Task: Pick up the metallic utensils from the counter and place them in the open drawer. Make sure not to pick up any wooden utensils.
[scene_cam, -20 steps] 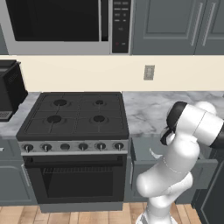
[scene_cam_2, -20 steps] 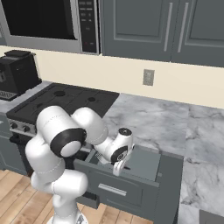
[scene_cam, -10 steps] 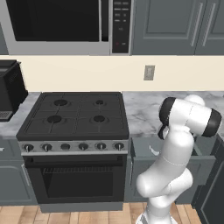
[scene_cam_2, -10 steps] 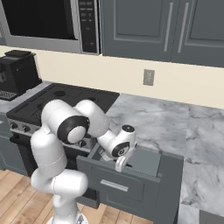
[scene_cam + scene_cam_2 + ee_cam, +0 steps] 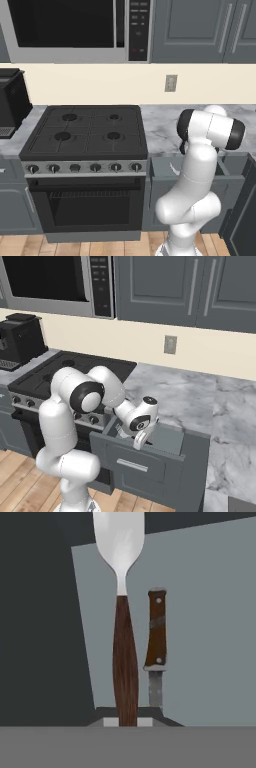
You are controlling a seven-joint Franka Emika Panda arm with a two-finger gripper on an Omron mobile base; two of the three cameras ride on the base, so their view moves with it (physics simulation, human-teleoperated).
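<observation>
My gripper (image 5: 128, 722) is shut on the dark brown handle of a metallic utensil (image 5: 122, 637), whose silver rounded end points away from the hand. It hangs over the grey floor of the open drawer (image 5: 210, 612). A metallic knife (image 5: 156, 647) with a riveted brown handle lies flat in the drawer beside it. In the right base view the gripper (image 5: 139, 442) points down into the open drawer (image 5: 150, 456), just below the marble counter (image 5: 185, 396). The wooden utensils are out of view.
A black stove (image 5: 85, 130) stands left of the drawer (image 5: 165, 170), with its oven door below. A black appliance (image 5: 20, 338) sits at the far left, and a microwave (image 5: 75, 25) and grey cabinets hang above. A wall outlet (image 5: 170, 345) is behind the counter.
The arm's elbow has swung round towards the stove side. The hand has stayed over the open drawer, shifting slightly, with the utensil still held.
</observation>
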